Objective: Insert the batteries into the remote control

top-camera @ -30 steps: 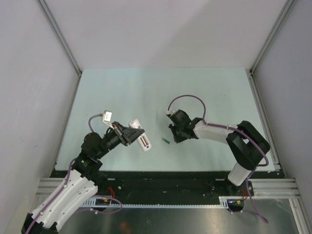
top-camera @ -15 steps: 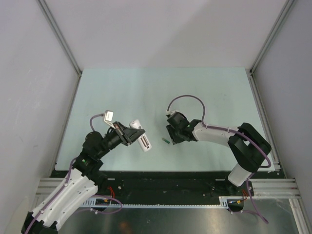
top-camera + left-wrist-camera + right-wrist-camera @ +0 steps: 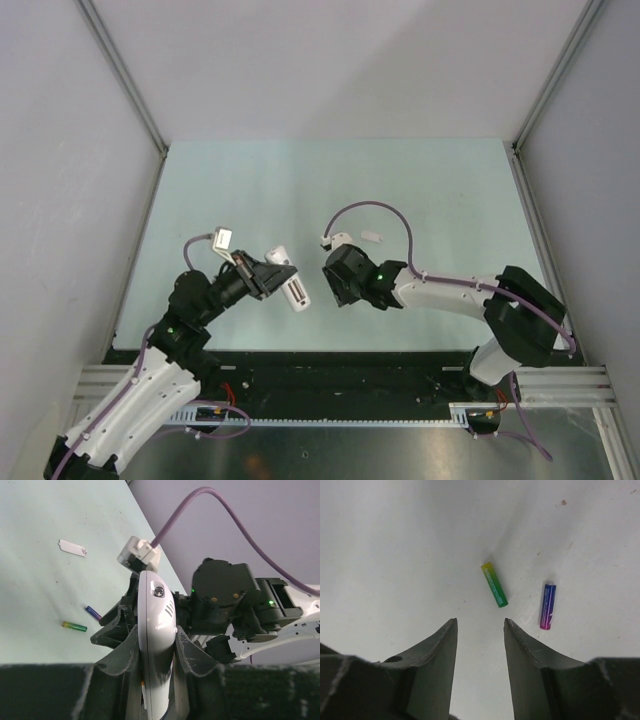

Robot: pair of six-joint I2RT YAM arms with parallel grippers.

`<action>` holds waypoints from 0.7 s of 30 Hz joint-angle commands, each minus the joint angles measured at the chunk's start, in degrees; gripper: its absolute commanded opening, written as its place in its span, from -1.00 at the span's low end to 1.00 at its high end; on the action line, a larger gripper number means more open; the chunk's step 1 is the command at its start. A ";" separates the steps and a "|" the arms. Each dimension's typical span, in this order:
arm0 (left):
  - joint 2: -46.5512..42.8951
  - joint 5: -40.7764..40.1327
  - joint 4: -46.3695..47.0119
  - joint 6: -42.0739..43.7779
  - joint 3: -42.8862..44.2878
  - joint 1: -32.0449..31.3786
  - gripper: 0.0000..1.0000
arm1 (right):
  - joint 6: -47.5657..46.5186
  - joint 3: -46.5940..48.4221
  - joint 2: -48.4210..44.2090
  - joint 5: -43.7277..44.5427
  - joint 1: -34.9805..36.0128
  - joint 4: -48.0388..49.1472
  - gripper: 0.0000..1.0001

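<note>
My left gripper is shut on the white remote control and holds it edge-on above the table; the left wrist view shows the remote clamped between both fingers. The green battery and the purple battery lie apart on the table, just ahead of my right gripper, which is open and empty above them. The green one is nearer the gap, the purple one to its right. Both also show in the left wrist view, green and purple. The right gripper hides them from above.
A small flat white cover piece lies on the pale green table behind the right wrist; it also shows in the left wrist view. Grey walls close in the left, back and right sides. The two grippers are close together.
My right gripper has moved left and toward the remote, now covering the green battery in the top view. The white cover piece behind it has come into view. The left arm has stayed put.
</note>
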 commanded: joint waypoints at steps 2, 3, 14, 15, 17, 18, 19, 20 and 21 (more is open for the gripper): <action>-2.34 0.06 0.70 0.01 -0.21 0.16 -1.00 | -5.47 0.81 2.26 -0.79 -2.31 5.43 -0.06; -2.44 -0.11 0.61 -0.42 -0.29 0.24 -1.00 | -5.91 0.81 2.35 -1.23 -2.84 5.87 -0.06; -2.79 -0.99 -0.01 -0.87 -0.56 0.16 -0.99 | -10.14 0.81 7.71 -9.41 -6.28 9.48 -0.14; -2.70 -0.82 -0.01 -0.87 -0.56 0.24 -1.00 | -10.14 0.81 7.97 -9.76 -6.36 9.48 -0.14; -2.44 -0.73 -0.01 -0.69 -0.38 0.24 -1.00 | -10.05 0.81 8.33 -9.94 -6.27 9.48 -0.14; -2.35 -0.90 -0.01 -0.78 -0.29 0.24 -0.99 | -10.05 0.81 8.33 -10.02 -6.19 9.48 -0.14; -2.44 -0.99 -0.01 -0.78 -0.29 0.24 -1.00 | -10.05 0.81 8.50 -10.02 -6.19 9.30 -0.14; -2.53 -0.99 -0.01 -0.69 -0.38 0.24 -0.99 | -10.22 0.81 8.68 -9.94 -5.92 9.13 -0.14; -2.53 -1.08 -0.01 -0.69 -0.38 0.24 -1.00 | -10.22 0.81 8.85 -9.85 -5.92 9.04 -0.14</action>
